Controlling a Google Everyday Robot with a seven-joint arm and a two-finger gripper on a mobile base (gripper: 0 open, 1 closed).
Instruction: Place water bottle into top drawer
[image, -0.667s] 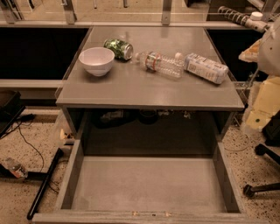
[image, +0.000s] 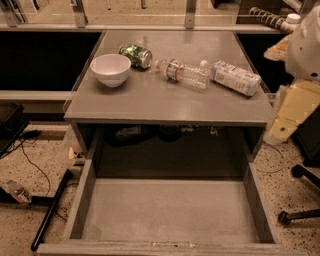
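The water bottle (image: 182, 73) lies on its side on the grey tabletop (image: 165, 102), clear and ribbed with a red-and-blue band, between a green can and a white-labelled bottle. The top drawer (image: 170, 210) stands pulled out below the tabletop, wide and shallow, with nothing in it. My gripper (image: 280, 127) hangs at the right edge of the view, cream-coloured, beside the table's right front corner. It is well apart from the water bottle and holds nothing that I can see.
A white bowl (image: 110, 69) sits at the tabletop's left. A green can (image: 136, 55) lies behind it. An opaque white-labelled bottle (image: 235, 77) lies right of the water bottle. A chair base (image: 300, 200) stands on the floor at right, and cables and a black bar (image: 50, 210) lie at left.
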